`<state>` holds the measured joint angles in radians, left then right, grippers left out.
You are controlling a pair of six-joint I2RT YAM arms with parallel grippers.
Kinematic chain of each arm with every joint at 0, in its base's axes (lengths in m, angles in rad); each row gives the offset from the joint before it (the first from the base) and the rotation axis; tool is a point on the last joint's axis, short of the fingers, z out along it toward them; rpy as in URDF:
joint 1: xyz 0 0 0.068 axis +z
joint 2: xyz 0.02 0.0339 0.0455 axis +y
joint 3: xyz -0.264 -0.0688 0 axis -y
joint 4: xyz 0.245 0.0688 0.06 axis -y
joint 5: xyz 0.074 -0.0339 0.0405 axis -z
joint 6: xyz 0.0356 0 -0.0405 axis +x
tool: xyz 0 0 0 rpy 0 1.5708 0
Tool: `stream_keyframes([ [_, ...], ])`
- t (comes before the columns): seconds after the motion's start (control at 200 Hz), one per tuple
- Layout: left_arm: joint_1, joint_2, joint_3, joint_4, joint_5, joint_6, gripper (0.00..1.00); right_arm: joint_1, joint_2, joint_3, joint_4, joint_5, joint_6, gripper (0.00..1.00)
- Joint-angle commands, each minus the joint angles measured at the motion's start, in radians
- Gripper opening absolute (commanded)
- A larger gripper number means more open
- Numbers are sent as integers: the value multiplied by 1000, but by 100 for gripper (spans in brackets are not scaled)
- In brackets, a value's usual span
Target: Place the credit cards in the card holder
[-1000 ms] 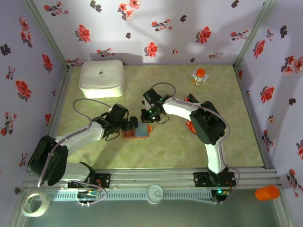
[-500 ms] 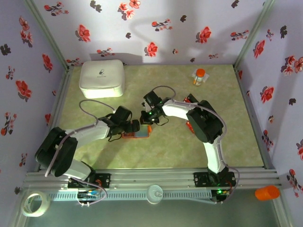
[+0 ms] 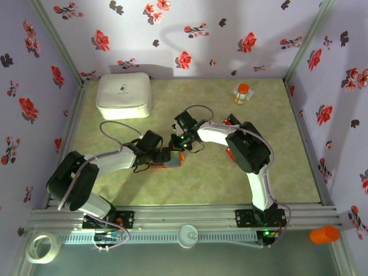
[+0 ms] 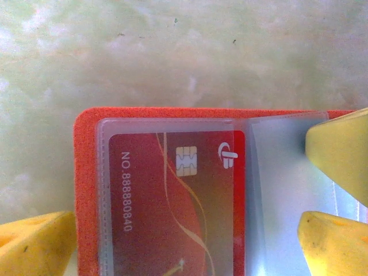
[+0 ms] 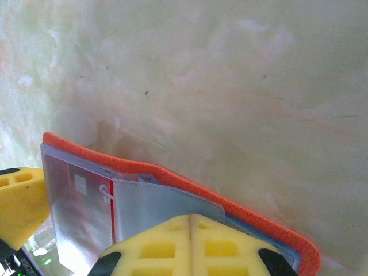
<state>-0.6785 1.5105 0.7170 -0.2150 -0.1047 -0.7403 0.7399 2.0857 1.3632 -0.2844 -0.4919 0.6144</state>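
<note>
Left tool [image 3: 166, 155] advanced astride red card in card holder [image 4: 86, 172], right tool [image 5: 190, 227] closed at sleeve [image 5: 155, 201] edge

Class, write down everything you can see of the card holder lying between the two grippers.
The card holder is a flat orange-red wallet with rounded corners, felt-like in look, lying open on the pale green table. Clear plastic sleeves line its inside. One sleeve holds a glossy red card with a chip. The right gripper has its jaws shut and presses on another sleeve, and the left gripper has its open jaws either side of the red card's sleeve.
</note>
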Motion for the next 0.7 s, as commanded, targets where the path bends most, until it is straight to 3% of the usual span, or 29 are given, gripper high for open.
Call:
stream_keyframes([
  [0.0, -7, 40, -29, 19, -8, 23, 95, -2, 20, -13, -7, -8, 23, 3],
  [0.27, -9, 60, -36, 35, -3, 26, 87, -5, -19, 20, -40, 0, 15, 7],
  [0.52, -10, 64, -42, 42, 0, 26, 84, -10, -84, 6, -47, 35, 17, 26],
  [0.695, -12, 63, -41, 45, 0, 26, 84, -10, -92, -19, -28, 42, 34, 32],
])
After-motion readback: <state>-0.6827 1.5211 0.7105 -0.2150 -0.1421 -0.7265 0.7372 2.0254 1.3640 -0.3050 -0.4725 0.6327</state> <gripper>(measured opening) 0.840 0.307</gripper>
